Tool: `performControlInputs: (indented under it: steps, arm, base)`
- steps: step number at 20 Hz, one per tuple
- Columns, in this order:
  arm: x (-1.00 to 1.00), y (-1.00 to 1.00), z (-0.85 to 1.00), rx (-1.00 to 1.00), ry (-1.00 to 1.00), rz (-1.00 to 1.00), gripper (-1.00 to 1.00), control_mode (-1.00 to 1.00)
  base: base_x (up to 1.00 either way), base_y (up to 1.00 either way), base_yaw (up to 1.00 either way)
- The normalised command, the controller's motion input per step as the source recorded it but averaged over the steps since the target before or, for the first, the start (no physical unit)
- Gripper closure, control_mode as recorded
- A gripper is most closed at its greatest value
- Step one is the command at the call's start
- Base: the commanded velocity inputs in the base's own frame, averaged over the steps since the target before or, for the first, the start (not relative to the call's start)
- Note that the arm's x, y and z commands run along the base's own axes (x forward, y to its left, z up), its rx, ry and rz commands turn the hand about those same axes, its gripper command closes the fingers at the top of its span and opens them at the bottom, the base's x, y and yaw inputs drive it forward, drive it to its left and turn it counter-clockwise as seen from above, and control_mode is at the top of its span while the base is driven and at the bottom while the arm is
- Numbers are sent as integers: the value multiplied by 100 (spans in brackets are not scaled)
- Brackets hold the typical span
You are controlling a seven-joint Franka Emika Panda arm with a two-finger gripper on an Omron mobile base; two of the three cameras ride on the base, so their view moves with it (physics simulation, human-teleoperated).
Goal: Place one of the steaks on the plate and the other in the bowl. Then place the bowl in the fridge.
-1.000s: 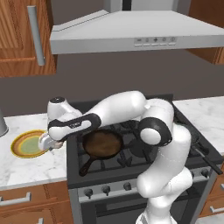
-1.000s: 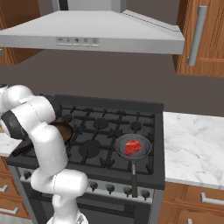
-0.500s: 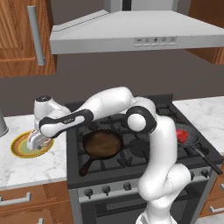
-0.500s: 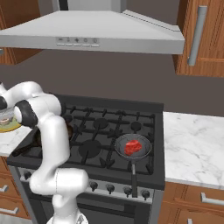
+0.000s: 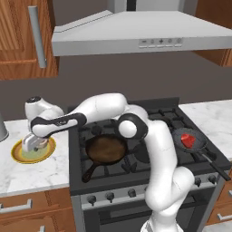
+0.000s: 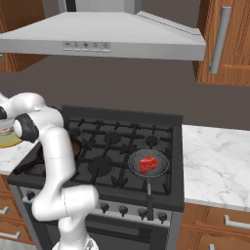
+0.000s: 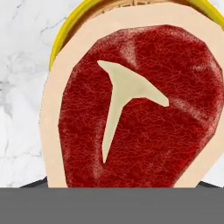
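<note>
My gripper point(image 5: 33, 145) hangs low over the plate point(image 5: 18, 156), a yellow-rimmed round plate on the left counter, and is shut on one steak. In the hand view that steak point(image 7: 131, 109), red with a pale fat rim and a white mark, sits very close behind the grey fingertips; the plate's yellow rim point(image 7: 65, 39) shows behind it. The other steak point(image 5: 188, 139) point(image 6: 148, 163) lies in a small grey pan on the stove's front right burner. From the right base view, the plate point(image 6: 9, 142) is at the far left edge. The bowl and the fridge are out of view.
A dark brown frying pan point(image 5: 106, 149) sits with nothing in it on the stove's front left burner, handle toward the front. A range hood point(image 5: 136, 36) hangs above. Wooden cabinets flank it. Marble counter point(image 6: 215, 156) lies right of the stove.
The arm has swung left from over the stove's edge to above the plate and come down toward it, carrying the steak along.
</note>
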Motion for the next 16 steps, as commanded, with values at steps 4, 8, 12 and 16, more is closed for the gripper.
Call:
performControlInputs:
  steps: [4,8,12,16]
  arm:
    - [26,0,-14,0,1,0,100,-100]
    - [11,0,-27,0,0,0,100,-100]
    - [8,0,-25,0,0,0,100,-100]
    - [14,0,-19,0,0,0,100,-100]
  base:
    - [0,0,0]
    - [0,0,0]
    - [0,0,0]
    - [0,0,0]
